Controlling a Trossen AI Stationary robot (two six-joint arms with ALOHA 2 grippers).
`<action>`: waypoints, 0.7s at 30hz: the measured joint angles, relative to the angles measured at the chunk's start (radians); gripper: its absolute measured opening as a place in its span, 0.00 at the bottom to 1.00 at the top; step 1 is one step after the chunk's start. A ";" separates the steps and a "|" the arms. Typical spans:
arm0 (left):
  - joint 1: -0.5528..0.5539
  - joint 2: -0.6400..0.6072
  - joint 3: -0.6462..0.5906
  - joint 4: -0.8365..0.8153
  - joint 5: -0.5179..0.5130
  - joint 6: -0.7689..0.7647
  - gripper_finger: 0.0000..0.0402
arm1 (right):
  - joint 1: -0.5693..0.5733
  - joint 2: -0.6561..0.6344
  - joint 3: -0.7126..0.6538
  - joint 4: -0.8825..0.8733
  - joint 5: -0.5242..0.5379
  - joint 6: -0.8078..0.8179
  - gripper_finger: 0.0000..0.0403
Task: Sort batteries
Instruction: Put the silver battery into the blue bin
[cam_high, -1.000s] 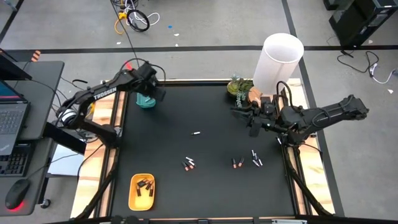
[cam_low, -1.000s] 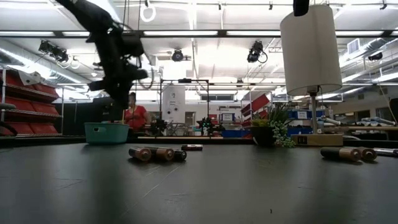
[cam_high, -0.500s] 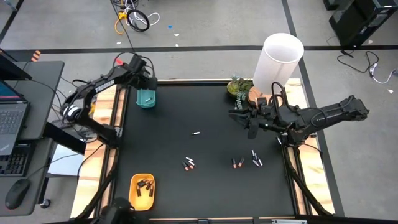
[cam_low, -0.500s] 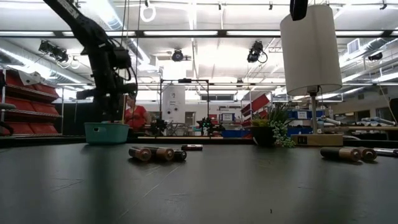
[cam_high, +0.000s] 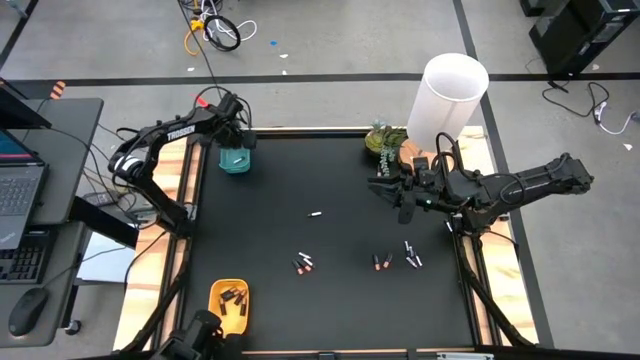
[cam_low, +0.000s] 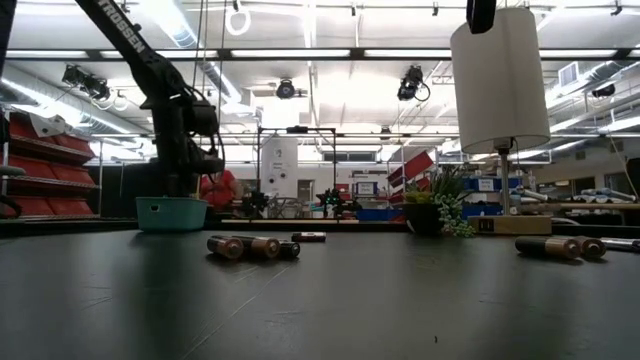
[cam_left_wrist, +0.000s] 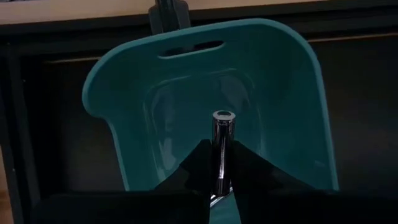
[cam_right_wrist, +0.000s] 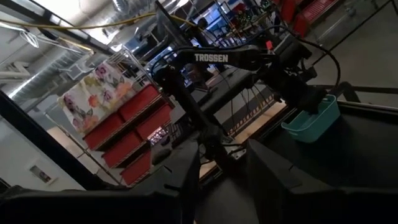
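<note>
The left gripper (cam_left_wrist: 221, 171) has moved over the teal tray (cam_left_wrist: 273, 81) and pinches a silvery battery (cam_left_wrist: 222, 149) above it. The right gripper (cam_high: 392, 190) hovers, seemingly part-open, empty. Other batteries (cam_high: 305, 264) lie mid-table and in the yellow tray (cam_high: 213, 318).

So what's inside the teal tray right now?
The left gripper hangs over the teal tray, shut on a silvery battery. Another silvery battery shows in the tray just beneath it; the part under the fingers and battery is hidden.
</note>
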 joint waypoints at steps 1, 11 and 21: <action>0.000 0.003 0.000 0.000 -0.001 -0.001 0.16 | 0.000 0.000 0.000 0.000 0.000 0.000 0.29; 0.000 0.004 0.000 -0.002 -0.005 0.006 0.38 | -0.002 0.000 0.000 0.000 0.000 0.000 0.29; -0.068 -0.141 0.078 -0.060 -0.015 0.177 0.42 | -0.048 0.000 0.000 -0.151 0.023 0.077 0.28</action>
